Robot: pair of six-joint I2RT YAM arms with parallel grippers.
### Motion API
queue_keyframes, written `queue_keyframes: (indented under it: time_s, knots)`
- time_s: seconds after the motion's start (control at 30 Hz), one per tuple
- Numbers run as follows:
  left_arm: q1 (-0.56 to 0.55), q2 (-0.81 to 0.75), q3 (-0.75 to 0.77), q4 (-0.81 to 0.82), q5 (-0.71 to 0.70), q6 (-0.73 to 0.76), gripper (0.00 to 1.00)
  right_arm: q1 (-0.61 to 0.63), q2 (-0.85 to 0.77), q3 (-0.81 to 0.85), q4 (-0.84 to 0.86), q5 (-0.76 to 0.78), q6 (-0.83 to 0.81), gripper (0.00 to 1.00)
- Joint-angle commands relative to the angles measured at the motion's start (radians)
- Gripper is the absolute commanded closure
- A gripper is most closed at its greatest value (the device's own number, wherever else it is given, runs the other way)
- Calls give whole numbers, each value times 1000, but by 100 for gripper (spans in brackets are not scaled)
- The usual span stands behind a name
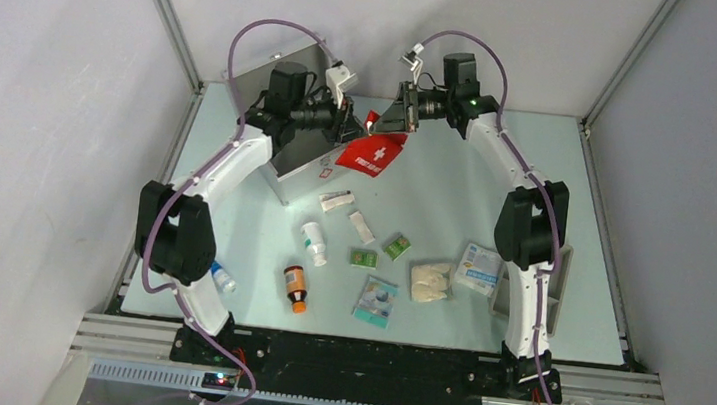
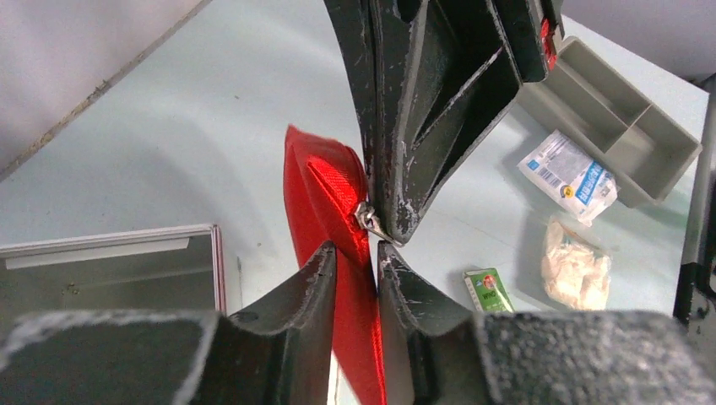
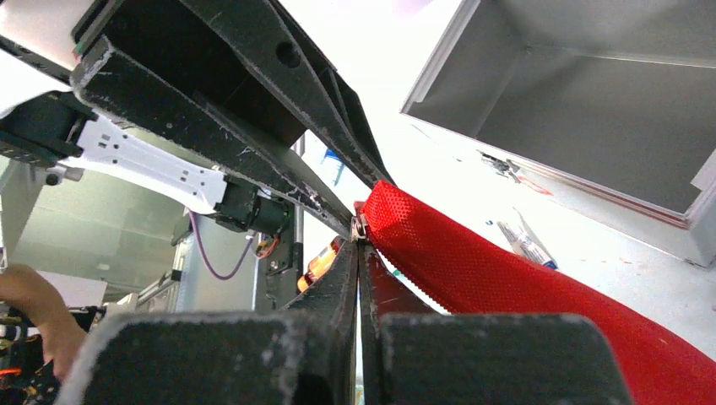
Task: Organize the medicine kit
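Observation:
The medicine kit [image 1: 296, 163] is a silver case standing open at the back left, its lid leaning on the wall; its bare inside also shows in the right wrist view [image 3: 591, 101]. Beside it the flat red first-aid pouch [image 1: 372, 154] hangs lifted off the table between both grippers. My right gripper [image 3: 359, 243] is shut on the pouch's metal zipper pull [image 3: 360, 228]. The jaws of my left gripper [image 2: 355, 257] stand slightly parted, with the pouch's red edge [image 2: 325, 181] running between them. In the left wrist view the right gripper's tip [image 2: 395, 221] sits just above my left fingertips.
Loose supplies lie on the near half of the table: a white bottle [image 1: 313, 242], an orange bottle [image 1: 296, 288], two tubes [image 1: 338, 200], green boxes [image 1: 397, 246], a gauze bag [image 1: 430, 280] and packets [image 1: 479, 268]. A grey divided tray [image 2: 616, 118] sits at the right.

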Motion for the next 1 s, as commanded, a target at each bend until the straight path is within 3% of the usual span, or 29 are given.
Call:
queue_keyframes:
  time_s: [0.0,0.13,0.23,0.33,0.5,0.67,0.97]
  knots:
    - [5,12,55,81,78,-43,71,6,-27,25,57,-77,30,100]
    - [2,17,47,80,50,-36,65,5,-27,26,64,-84,30,100]
    - [-3,20,40,72,32,-19,52,5,-28,26,68,-87,33,100]
    - [-10,23,31,66,38,6,49,6,-27,23,81,-92,42,100]
    - [-23,39,37,63,39,26,64,7,-25,21,90,-99,56,100]
    - [-25,41,67,64,57,27,96,-4,-20,14,100,-81,81,100]
    - [1,-42,35,65,30,62,100,-70,-16,-78,116,-105,152,100]
